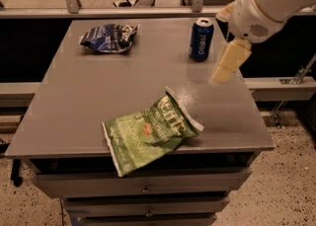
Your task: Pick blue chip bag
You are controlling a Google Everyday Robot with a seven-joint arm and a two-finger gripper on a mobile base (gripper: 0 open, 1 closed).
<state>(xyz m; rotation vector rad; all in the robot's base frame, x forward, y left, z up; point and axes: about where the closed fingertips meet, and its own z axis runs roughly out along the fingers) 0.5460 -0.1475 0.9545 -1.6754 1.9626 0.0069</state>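
Gripper (228, 63) is held over the right-hand side of the tabletop (74, 96), just beside the blue soda can (201, 39). Nothing is gripped, and it is fully open. The blue chip bag (108, 37) is found at the far left corner, well apart, its long axis laid across the view. A reach leftward past the can is judged needed. The green Kettle chip bag (148, 133) is seen at the front edge.
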